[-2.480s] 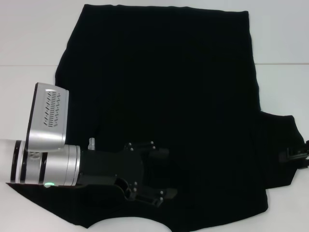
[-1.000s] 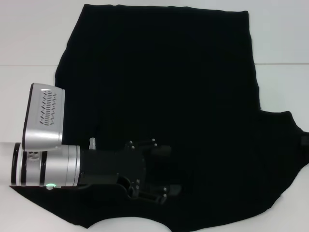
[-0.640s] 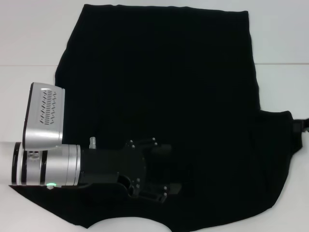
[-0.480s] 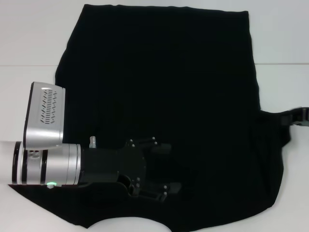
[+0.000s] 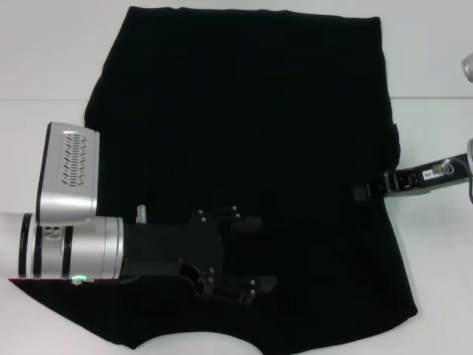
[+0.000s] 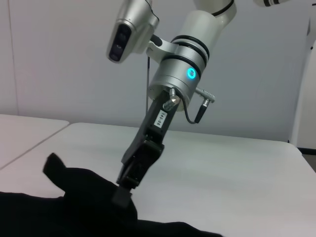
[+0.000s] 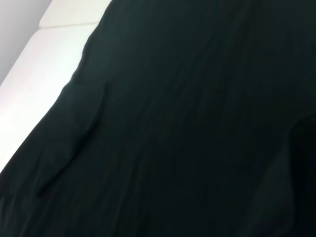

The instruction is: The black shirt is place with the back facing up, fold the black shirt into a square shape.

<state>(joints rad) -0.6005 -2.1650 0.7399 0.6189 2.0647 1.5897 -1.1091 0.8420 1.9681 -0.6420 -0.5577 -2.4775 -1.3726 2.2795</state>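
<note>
We find the left gripper [image 5: 247,255] low over the near part of the large, soft, plain black short-sleeved shirt [image 5: 251,133], near the middle of the white tabletop's near half. Its jaws are parted and grasp nothing. The shirt lies flat across the middle of the tabletop, from the near edge to the far edge.

Toward the right edge, the right gripper [image 5: 362,193] is clenched on the shirt's right sleeve fold, lifted and carried inward over the shirt body; the left wrist view shows a raised peak of cloth [image 6: 74,180] at its fingertips.

Risks, in our judgement:
- A thin pinch can slip, dropping the sleeve short of its fold line.
- Dragging can skew the body, since nothing pins it.
- The two grippers can meet if both move toward the centre.

Bare tabletop remains along the left, right and far edges.
</note>
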